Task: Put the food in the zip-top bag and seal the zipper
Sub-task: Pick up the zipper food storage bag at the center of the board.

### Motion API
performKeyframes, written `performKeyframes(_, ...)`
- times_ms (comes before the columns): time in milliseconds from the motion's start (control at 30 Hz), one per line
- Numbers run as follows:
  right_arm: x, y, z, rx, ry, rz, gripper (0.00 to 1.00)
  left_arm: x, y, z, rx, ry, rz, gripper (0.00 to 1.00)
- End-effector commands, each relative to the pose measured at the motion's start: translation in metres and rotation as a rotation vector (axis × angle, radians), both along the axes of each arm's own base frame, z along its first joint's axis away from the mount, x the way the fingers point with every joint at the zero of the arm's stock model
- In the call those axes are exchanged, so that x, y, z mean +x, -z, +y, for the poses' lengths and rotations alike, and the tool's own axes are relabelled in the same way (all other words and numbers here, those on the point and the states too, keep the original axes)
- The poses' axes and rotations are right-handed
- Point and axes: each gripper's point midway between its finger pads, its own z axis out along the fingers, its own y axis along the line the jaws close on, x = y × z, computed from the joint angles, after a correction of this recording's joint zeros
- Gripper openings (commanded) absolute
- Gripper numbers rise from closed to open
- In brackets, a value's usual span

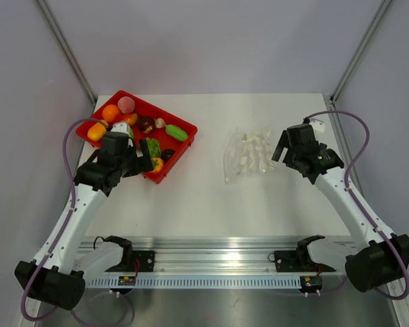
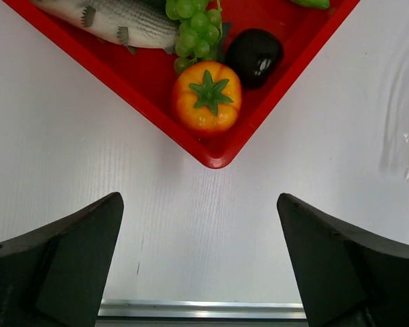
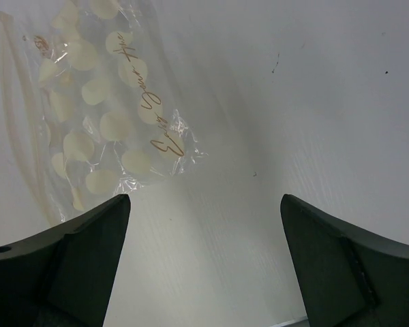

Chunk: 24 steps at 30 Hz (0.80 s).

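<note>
On the table [image 1: 204,204] lies a crinkly, clear zip-top bag [image 1: 249,154].

White bench [image 1: 211,204], faint wood-grain texture, a few small dark specks on its right part. Pale grey wall panels [image 1: 211,41] close it in far, left and right. Slim metal frame posts [image 1: 67,49] rise at both far corners. Slotted aluminium rail [image 1: 211,246] along the near edge, with a brushed steel surface [image 1: 211,308] nearer still. Light even, shadows soft.
</note>
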Motion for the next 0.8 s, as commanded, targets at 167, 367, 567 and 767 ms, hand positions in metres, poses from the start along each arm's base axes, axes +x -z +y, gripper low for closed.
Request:
performKeyframes(167, 0.017, -0.004, 0.018, 0.079, -0.050, -0.051, 0.99, 0.003, -0.016, 0.007, 0.019, -0.021, -0.054, 0.99)
performKeyframes(367, 0.028, -0.010, 0.037, 0.050, -0.087, -0.065, 0.99, -0.001, -0.001, -0.011, -0.043, 0.052, -0.009, 0.99)
performKeyframes(567, 0.062, -0.030, 0.104, 0.026, -0.179, -0.071, 0.92, -0.002, 0.006, -0.020, -0.077, 0.083, 0.008, 0.99)
performKeyframes(767, 0.085, -0.006, 0.145, -0.031, -0.259, 0.011, 0.40, -0.003, 0.001, -0.025, -0.111, 0.096, -0.005, 0.99)
